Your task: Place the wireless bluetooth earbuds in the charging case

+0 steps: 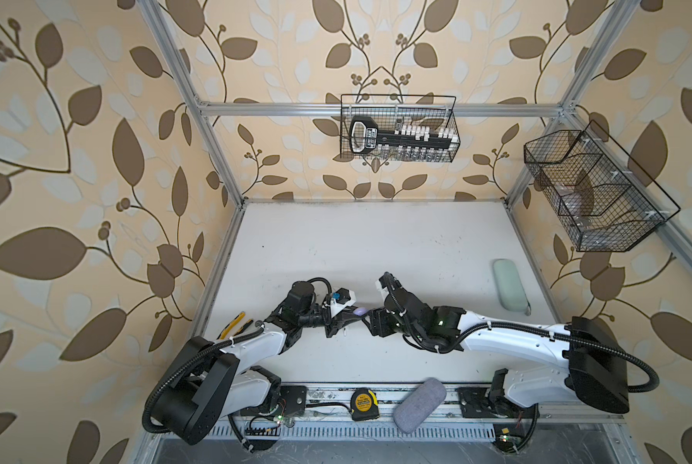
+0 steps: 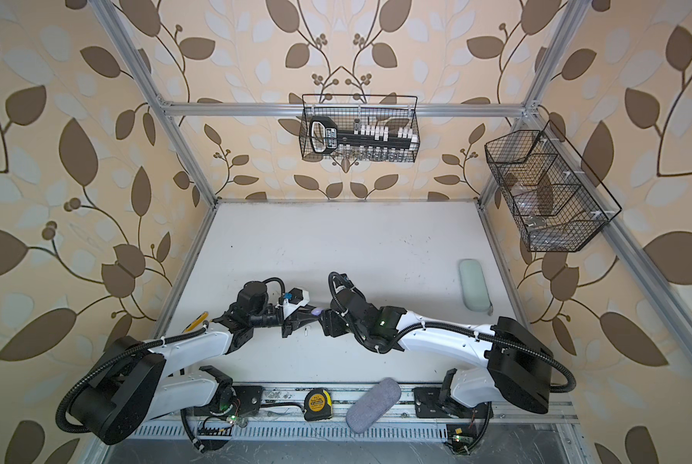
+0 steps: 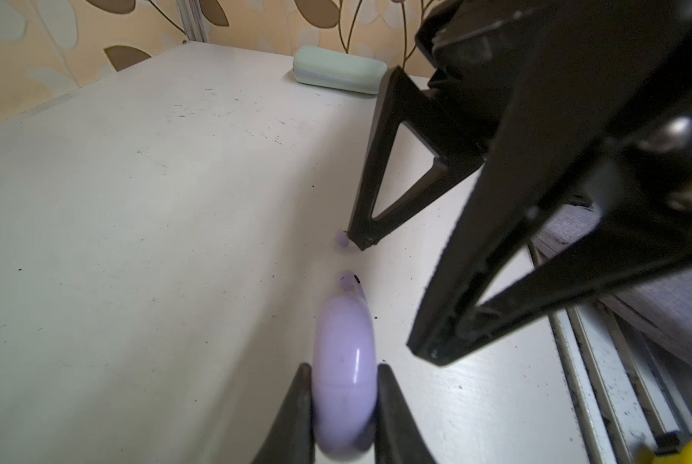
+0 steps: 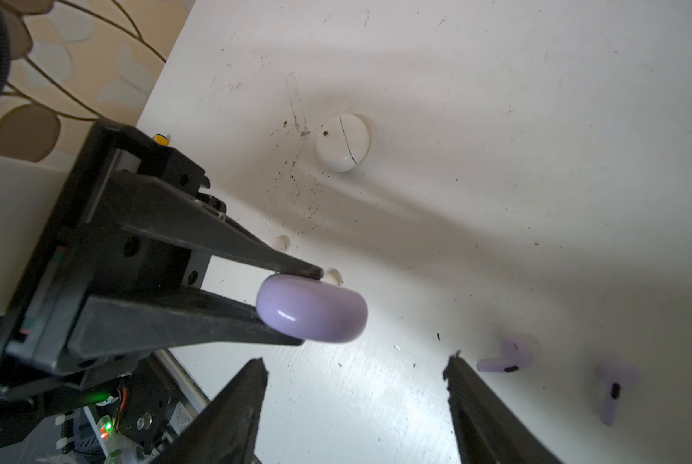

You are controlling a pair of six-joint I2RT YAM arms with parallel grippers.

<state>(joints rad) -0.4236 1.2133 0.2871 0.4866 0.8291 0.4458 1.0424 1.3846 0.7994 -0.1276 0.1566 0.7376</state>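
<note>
1. With left claw [image 3: 344,369], clamps lavender charging case [image 4: 312,307] by its flat faces, rounded edge jutting out front.
2. With right claw [image 4: 356,359], gapes wide, empty, facing that edge.
3. Leaves two lavender earbuds [image 4: 505,357] on open table [image 4: 497,160] beside right claw; white case [image 4: 342,142] well apart.

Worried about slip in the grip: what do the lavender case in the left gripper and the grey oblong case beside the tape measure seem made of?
The lavender case looks like hard moulded plastic, glossy: sharp white highlights sit on its rounded rim. The grey oblong case looks cloth-covered and matte, with a heathered weave in the left wrist view; what lies beneath cannot be told.
</note>
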